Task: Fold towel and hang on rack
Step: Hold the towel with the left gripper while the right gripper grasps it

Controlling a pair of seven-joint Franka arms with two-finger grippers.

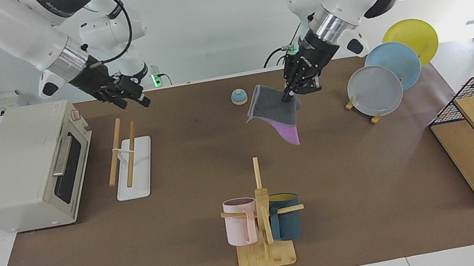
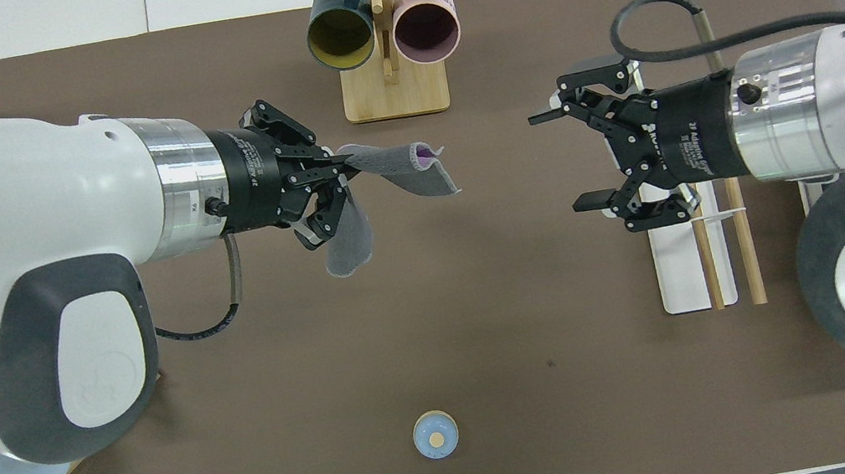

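Facing view: the left hand [image 1: 290,93] pinches the towel [image 1: 276,114], dangling above the worktop [image 1: 184,161] at centre, while the right hand [image 1: 131,100] hangs open over the rack [image 1: 128,157], at nine o'clock.

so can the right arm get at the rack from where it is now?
Probably yes. The right gripper hangs open over the rack, whose rods look bare. The left gripper holds the towel up over mid-table, well clear.
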